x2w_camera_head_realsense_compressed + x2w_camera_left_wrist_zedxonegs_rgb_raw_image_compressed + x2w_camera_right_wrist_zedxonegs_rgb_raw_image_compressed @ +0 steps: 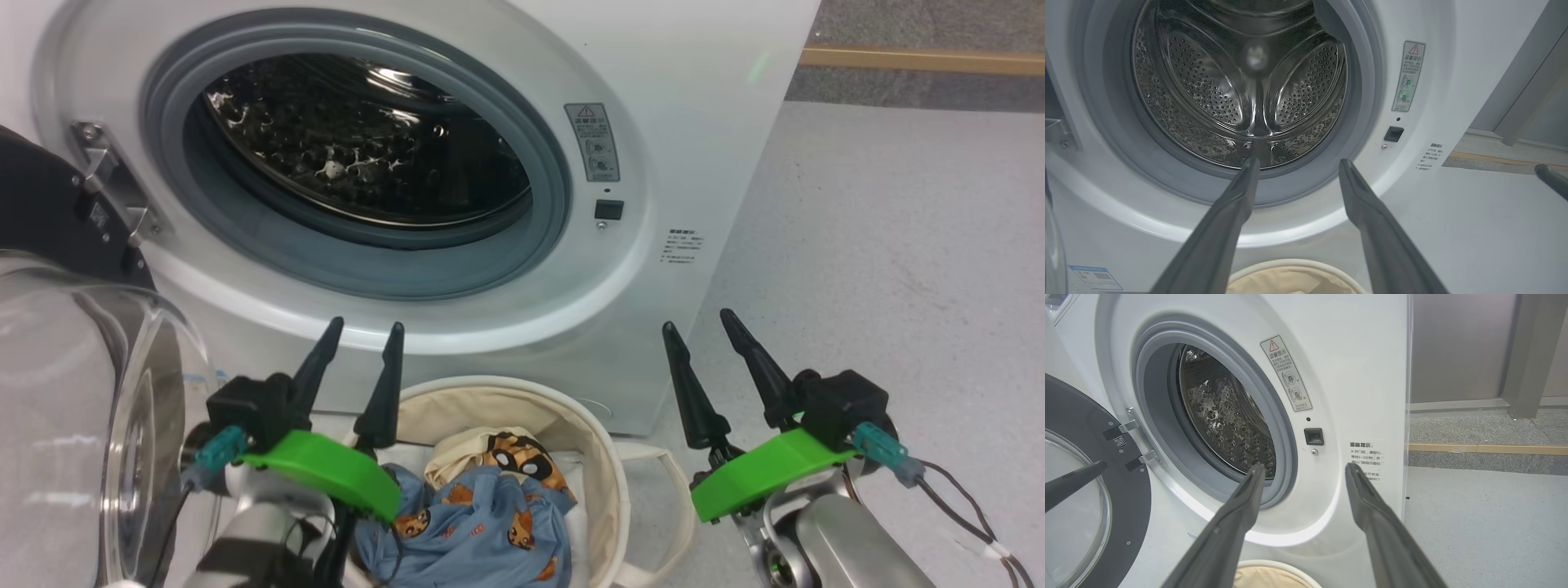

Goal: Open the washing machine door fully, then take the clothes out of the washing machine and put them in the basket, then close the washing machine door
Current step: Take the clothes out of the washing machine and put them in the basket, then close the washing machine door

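Note:
The white washing machine (702, 122) stands open, and its steel drum (1241, 81) holds no clothes that I can see. Its door (73, 408) hangs swung out at the left, black ring and clear glass bowl toward me; the door (1086, 506) is also at the left of the right wrist view. The clothes (482, 514), blue with orange animals and a cartoon-face piece, lie in the cream basket (608, 482) in front of the machine. My left gripper (365, 328) hovers open above the basket's left rim. My right gripper (696, 320) is open to the basket's right, holding nothing.
Grey floor (898, 245) stretches to the right of the machine, with a yellow strip (922, 59) along the far wall. A door latch socket (608, 210) and a warning label (592, 140) sit on the machine's front, right of the opening.

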`<state>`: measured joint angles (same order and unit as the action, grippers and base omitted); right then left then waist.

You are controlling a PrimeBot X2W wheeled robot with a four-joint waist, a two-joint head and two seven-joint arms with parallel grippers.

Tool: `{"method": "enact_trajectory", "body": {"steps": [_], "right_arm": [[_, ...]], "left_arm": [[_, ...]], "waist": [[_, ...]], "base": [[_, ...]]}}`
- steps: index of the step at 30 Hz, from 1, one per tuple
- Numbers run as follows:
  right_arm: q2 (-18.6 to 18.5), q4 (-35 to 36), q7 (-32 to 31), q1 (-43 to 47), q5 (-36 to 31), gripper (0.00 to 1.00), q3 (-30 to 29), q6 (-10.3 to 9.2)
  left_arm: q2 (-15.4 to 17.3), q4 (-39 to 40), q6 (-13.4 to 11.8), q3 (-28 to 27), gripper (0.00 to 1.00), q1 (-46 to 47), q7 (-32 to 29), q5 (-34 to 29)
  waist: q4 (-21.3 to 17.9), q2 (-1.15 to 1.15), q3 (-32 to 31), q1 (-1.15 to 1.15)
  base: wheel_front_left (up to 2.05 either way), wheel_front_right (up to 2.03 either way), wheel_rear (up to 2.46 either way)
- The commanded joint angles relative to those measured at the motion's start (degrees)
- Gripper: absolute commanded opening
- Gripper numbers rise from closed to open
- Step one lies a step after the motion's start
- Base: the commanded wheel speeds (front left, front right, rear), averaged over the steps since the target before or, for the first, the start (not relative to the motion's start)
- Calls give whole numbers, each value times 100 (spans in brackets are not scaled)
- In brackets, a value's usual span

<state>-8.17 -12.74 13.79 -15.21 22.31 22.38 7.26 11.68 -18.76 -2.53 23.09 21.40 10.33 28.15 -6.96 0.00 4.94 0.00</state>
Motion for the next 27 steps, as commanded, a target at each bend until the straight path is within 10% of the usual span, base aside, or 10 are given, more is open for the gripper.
{"method": "enact_trajectory", "body": {"steps": [1, 27], "right_arm": [[1, 143, 80, -142, 48, 100, 107, 23], [-1, 139, 76, -210, 65, 100, 137, 23]], "left_arm": [[166, 427, -35, -240, 100, 5, -114, 98], [393, 1443, -274, -159, 100, -394, -473, 148]], "waist": [[20, 0, -17, 0], [31, 0, 27, 0]], "base": [[0, 0, 0], [-7, 5, 2]]}}
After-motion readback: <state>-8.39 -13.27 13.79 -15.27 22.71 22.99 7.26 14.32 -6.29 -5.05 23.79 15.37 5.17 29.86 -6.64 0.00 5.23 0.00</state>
